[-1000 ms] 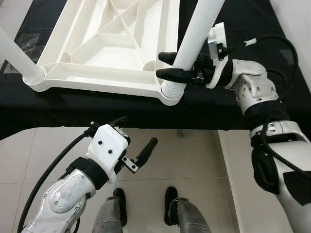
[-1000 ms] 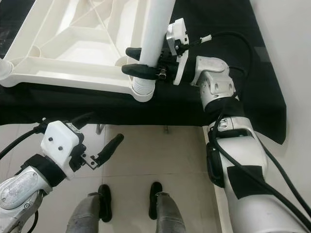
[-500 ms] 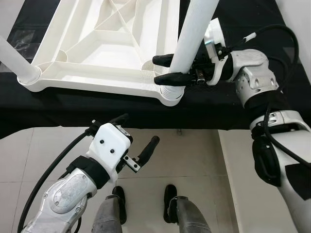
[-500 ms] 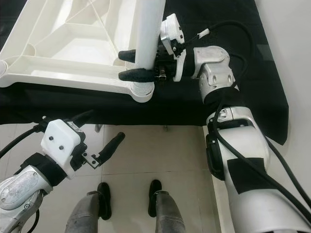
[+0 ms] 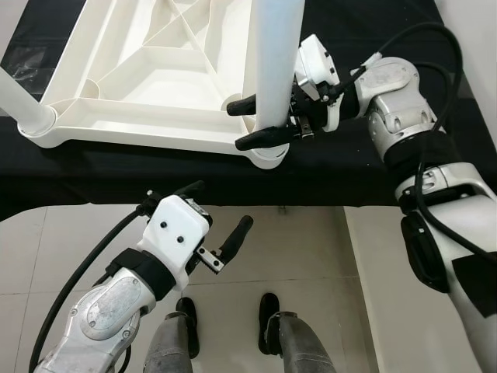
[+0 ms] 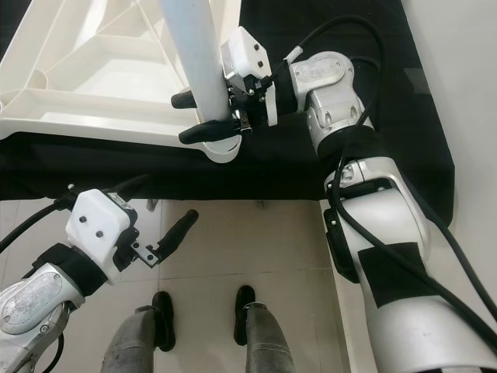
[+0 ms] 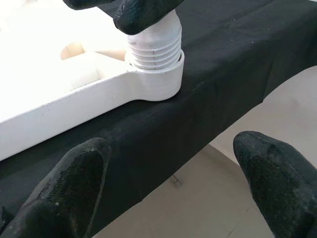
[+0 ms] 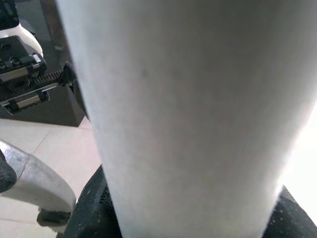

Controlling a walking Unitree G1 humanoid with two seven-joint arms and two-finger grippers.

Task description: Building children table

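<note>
The white plastic table top (image 5: 140,128) lies upside down on a black cloth. A white leg (image 5: 278,62) stands nearly upright in the near right corner socket (image 5: 268,155). The leg's threaded end (image 7: 153,47) sits in that socket. My right gripper (image 5: 239,124) is shut on the leg just above the socket, and the leg (image 8: 188,114) looms close in the right wrist view. Another leg (image 5: 17,105) stands in the near left corner. My left gripper (image 5: 223,203) hangs open below the table edge over the floor, holding nothing.
The black cloth (image 5: 349,179) covers the work surface and drapes over its front edge. Below it is pale tiled floor (image 5: 311,264) with my feet (image 5: 268,307). A white wall base (image 5: 380,311) runs along the right.
The right gripper has swung the leg from leaning right to nearly upright, moving left with it. The left arm has stayed put.
</note>
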